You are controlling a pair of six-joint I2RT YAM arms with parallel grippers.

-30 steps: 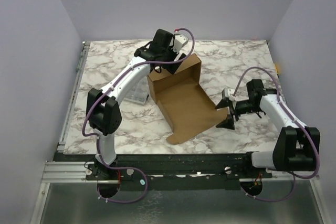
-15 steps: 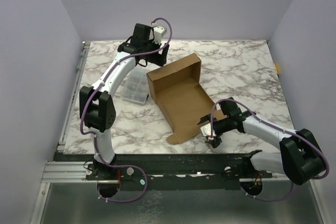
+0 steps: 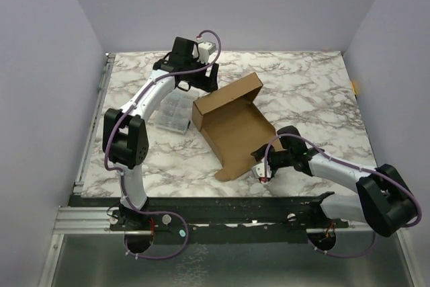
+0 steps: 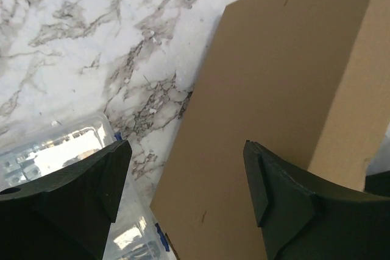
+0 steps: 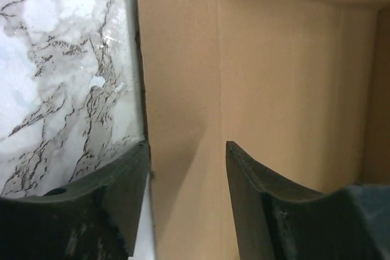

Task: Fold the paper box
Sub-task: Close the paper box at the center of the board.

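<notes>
Marble counter [image 3: 309, 92] holds the paper box [image 3: 235, 129] in its middle; left jaws stand apart by its far side, right jaws apart over its near edge, so a crooked pinch could shove it away.

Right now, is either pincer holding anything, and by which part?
Nothing is held. The left pincer hangs open over the box; the right pincer is open over its near side flap, not clamped.

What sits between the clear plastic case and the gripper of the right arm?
The brown paper box, partly folded with its top open, lies between the clear plastic case and the right gripper. The top view shows this best.
</notes>
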